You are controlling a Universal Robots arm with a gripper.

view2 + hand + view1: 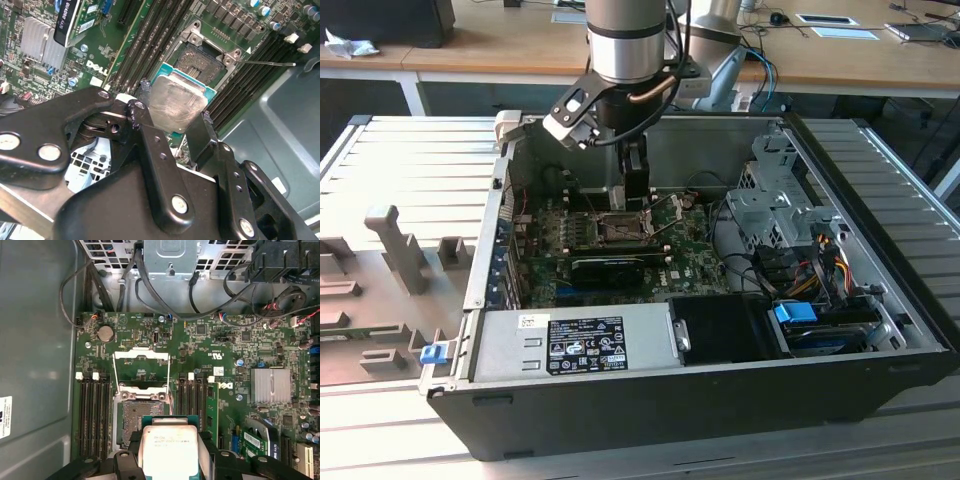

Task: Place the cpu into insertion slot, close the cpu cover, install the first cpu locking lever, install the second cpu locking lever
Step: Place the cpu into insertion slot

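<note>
Holding the cpu (180,97) by two opposite edges, the claw (174,107) is closed only to chip width. Its fingertips (142,90) pinch the sides, w/ the silver lid facing both wrist cams. In the exterior view the claw (636,185) hangs inside the open PC case (720,395), over the middle of the mobo (690,245).

The cpu (170,447) is in the air, apart from the insertion slot (134,415) & not seated. In the first wrist view it overlaps the slot's near edge, though some of that offset is prob. camera angle. The slot (202,60) is bare & its dark centre is exposed. The cpu cover (141,354) is flipped back off it, w/ board showing through its window. One locking lever (270,63) is swung out to the side, so nothing seems to block the way down.

Judgement on doing this step well:
- Square the chip's edges to the slot's metal frame first; in the second wrist view it looks slightly rotated vs. the frame.
- Check the corner mark & edge notches match; they can't be made out here.
- Centre it over the slot, then lower it straight & level. No sliding across the contacts, which likely bend easily.
- Watch that the fingers clear the frame's raised corners.
- Let go only once the chip lies flat, opening gently so the pads don't drag it askew.
</note>
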